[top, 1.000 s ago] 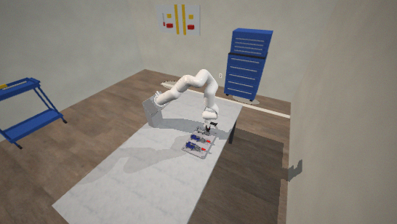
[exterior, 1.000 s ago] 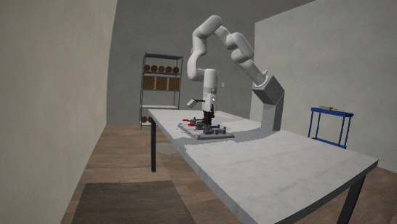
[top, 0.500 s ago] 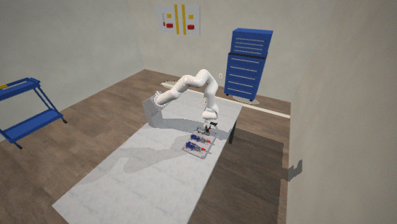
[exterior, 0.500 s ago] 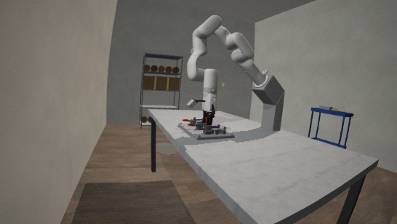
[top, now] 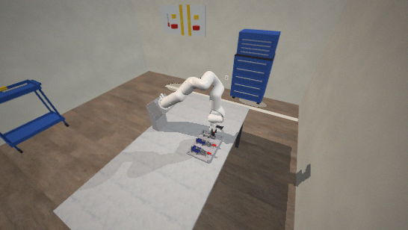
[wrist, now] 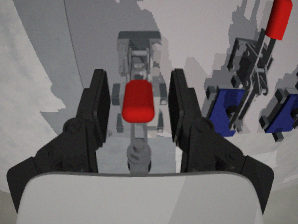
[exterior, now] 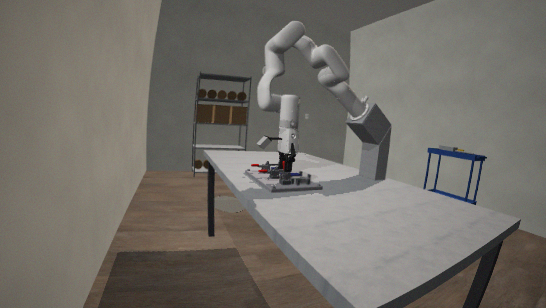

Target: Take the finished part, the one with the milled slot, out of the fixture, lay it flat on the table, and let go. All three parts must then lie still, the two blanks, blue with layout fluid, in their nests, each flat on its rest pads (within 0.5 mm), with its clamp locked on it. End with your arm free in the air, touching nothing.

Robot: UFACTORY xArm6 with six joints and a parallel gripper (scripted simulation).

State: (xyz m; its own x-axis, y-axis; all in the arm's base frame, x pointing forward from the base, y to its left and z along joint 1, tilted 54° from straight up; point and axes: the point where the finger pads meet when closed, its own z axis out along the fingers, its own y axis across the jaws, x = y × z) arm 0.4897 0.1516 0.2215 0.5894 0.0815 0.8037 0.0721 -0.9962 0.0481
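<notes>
A white six-joint robot arm (top: 217,95) (exterior: 274,60) reaches down over a pale, marbled table (top: 149,175) (exterior: 375,210), its black-fingered gripper (top: 213,133) (exterior: 286,167) (wrist: 139,84) poised at the end nest of a flat grey fixture plate (top: 202,160) (exterior: 300,189) (wrist: 200,30). The fingers stand partway apart, released and grasping nothing. In the wrist view, a red clamp handle (exterior: 284,165) (wrist: 138,102) rises between them — with a gap showing on either side.

The finished part's place is the grey end nest beneath the gripper, the one showing no blue; the part itself cannot be told from the grey metal around it, and its slot cannot be made out. Alongside, two blue rectangular blanks (top: 201,142) (top: 195,149) (wrist: 225,105) (wrist: 285,112) occupy the other nests, clamp arms reaching over them. Their red handles (top: 214,145) (top: 209,153) (exterior: 255,165) (exterior: 263,171) lie low, pointing outward toward the table's long edge — though whether each clamp is locked cannot be told. Behind stands a tall blue tool cabinet (top: 254,67).

We've got gripper fingers (top: 213,132) (exterior: 286,167) looking spread wider than one second back, so red clamp handle (exterior: 284,165) (wrist: 138,102) now shows between them from exterior, where we couldn't spot it.
</notes>
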